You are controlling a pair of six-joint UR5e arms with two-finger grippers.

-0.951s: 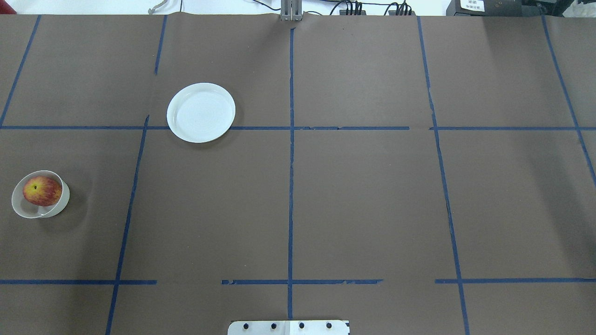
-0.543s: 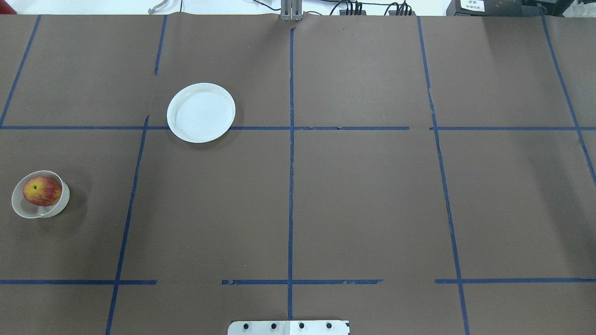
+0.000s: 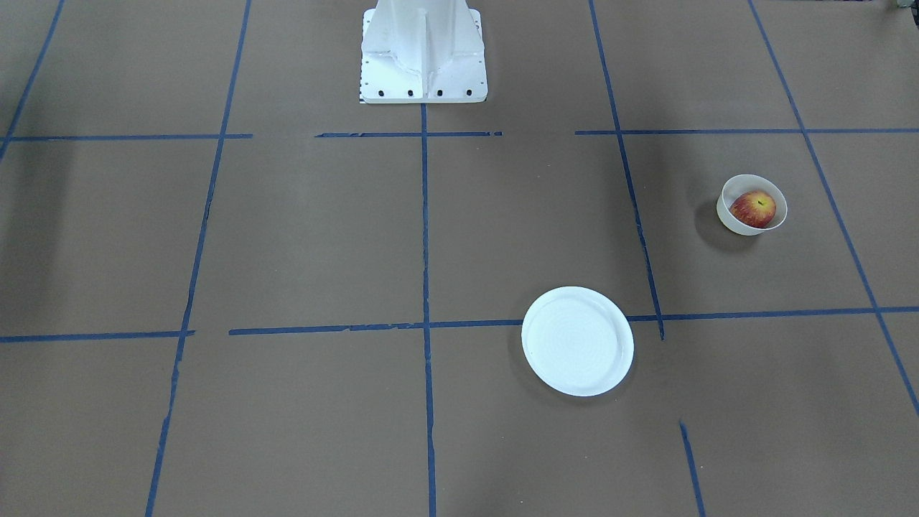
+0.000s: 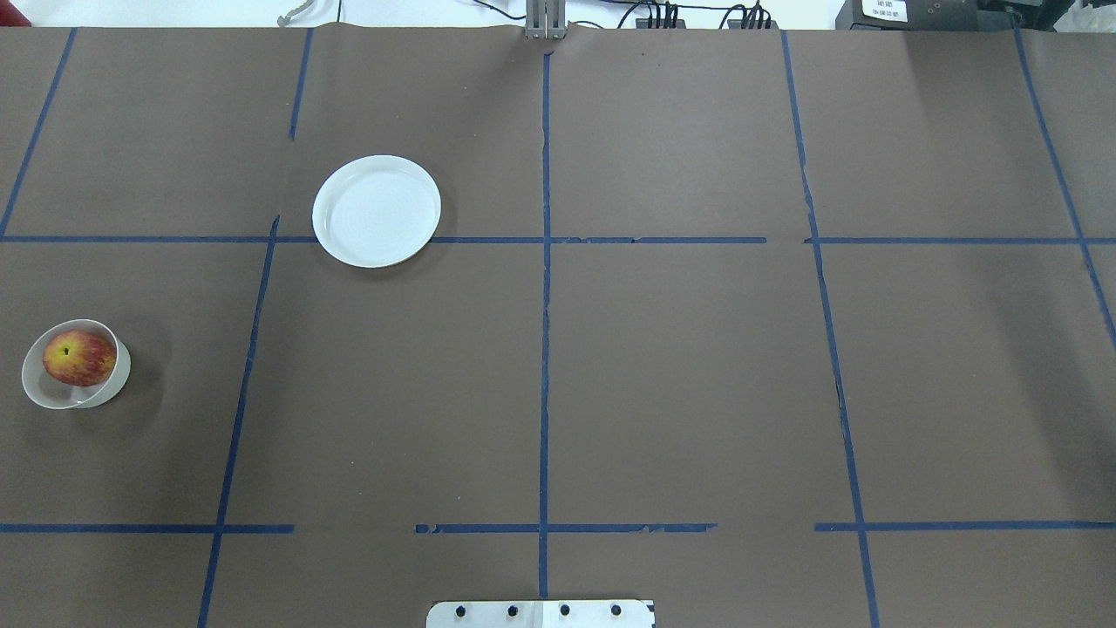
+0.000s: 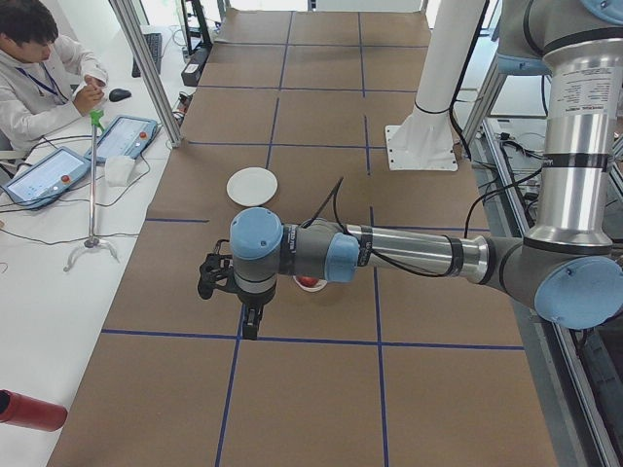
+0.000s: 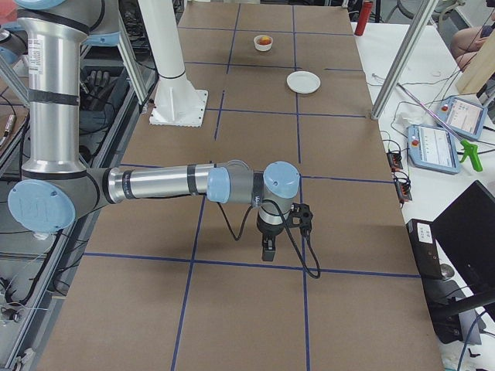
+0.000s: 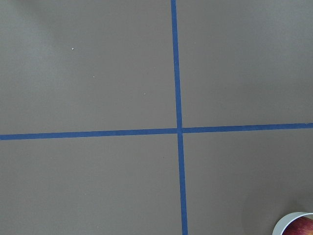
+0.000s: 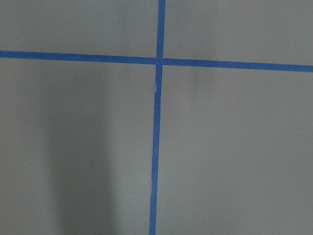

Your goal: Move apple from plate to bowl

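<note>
Brown paper table (image 4: pixel 680 375) gridded with blue tape (image 4: pixel 545 349); apple (image 4: pixel 79 358) sits in the bowl (image 4: pixel 33 391) far on the robot's left, plate (image 4: pixel 376 210) well apart. Only the side views catch the left gripper (image 5: pixel 250 329) and right gripper (image 6: pixel 267 252), each hanging above the table, jaws too small to tell whether open or closed; operator (image 5: pixel 39 78) at a white desk (image 5: pixel 44 311) along the table's far edge.
</note>
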